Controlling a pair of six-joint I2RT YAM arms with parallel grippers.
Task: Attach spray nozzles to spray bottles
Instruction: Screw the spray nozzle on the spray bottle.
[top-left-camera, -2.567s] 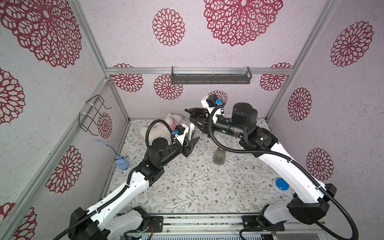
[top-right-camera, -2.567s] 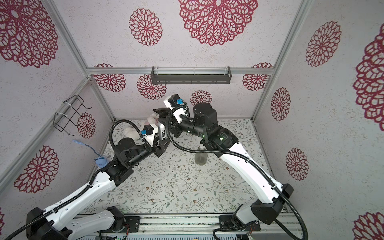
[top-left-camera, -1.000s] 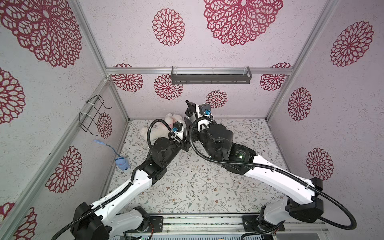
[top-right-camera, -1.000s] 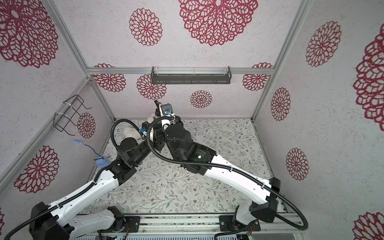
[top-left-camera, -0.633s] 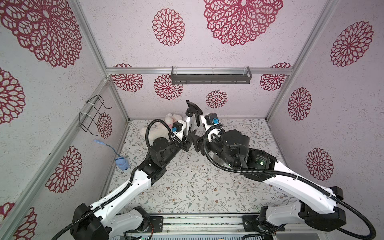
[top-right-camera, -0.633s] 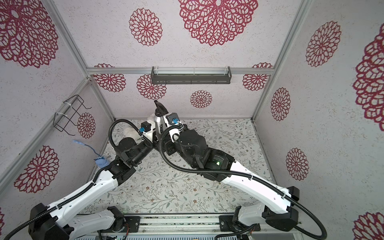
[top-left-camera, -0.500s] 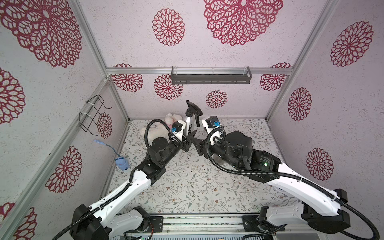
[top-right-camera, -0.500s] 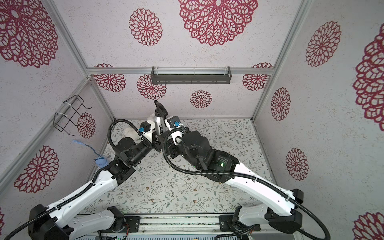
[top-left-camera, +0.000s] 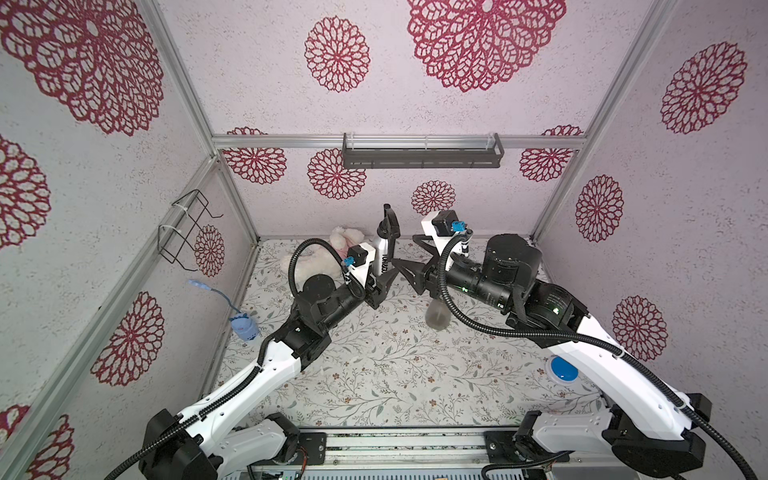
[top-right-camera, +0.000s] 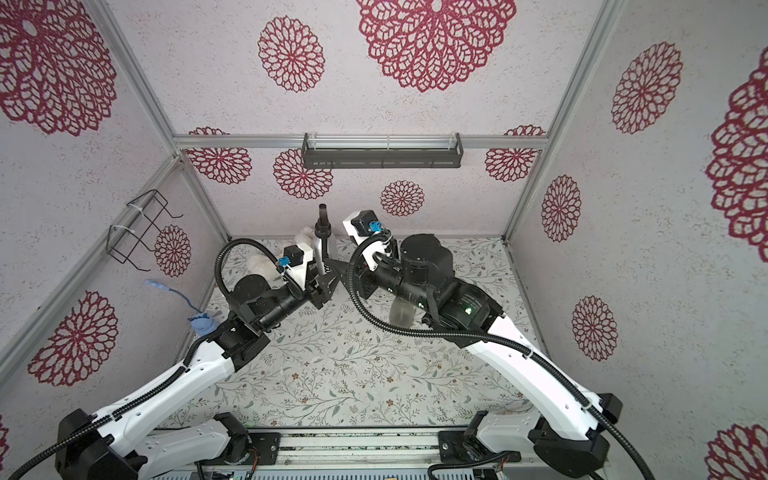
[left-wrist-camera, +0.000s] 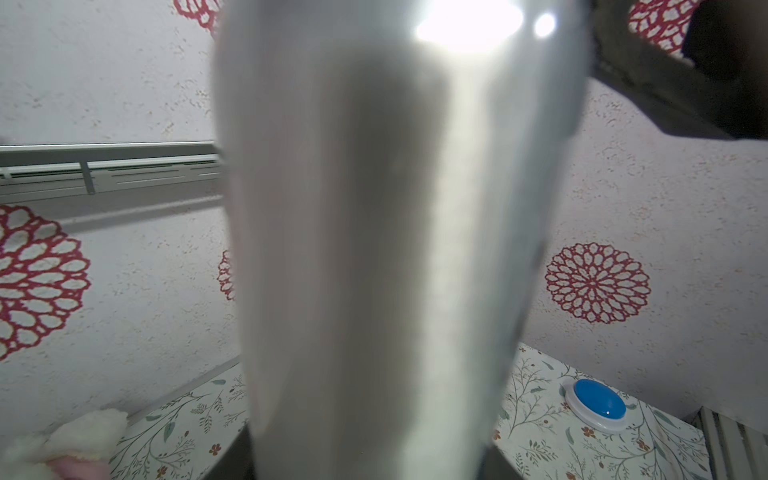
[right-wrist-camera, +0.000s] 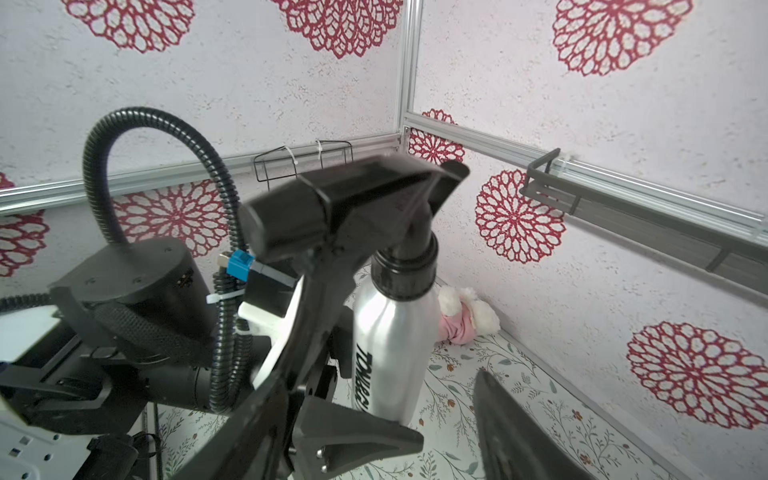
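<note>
The left gripper (top-left-camera: 384, 276) was clamped on the lower body of the silver bottle (top-left-camera: 381, 257), holding it upright above the floral table (top-left-camera: 374, 374), just above centre in both top views. The black nozzle (top-left-camera: 390, 220) sat on the bottle's neck; thread engagement could not be judged. In the left wrist view the bottle (left-wrist-camera: 395, 249) filled the middle of the frame, blurred, and hid the fingers.

The right gripper (top-left-camera: 409, 259) stood just right of the bottle with jaws parted, holding nothing. The grey-brown bottle (top-left-camera: 436, 318) stood on the table right of centre, partly hidden behind the right arm's cable. The clear nozzle was not discernible. A plush toy (top-left-camera: 332, 249) lay partly hidden behind the left arm.
</note>
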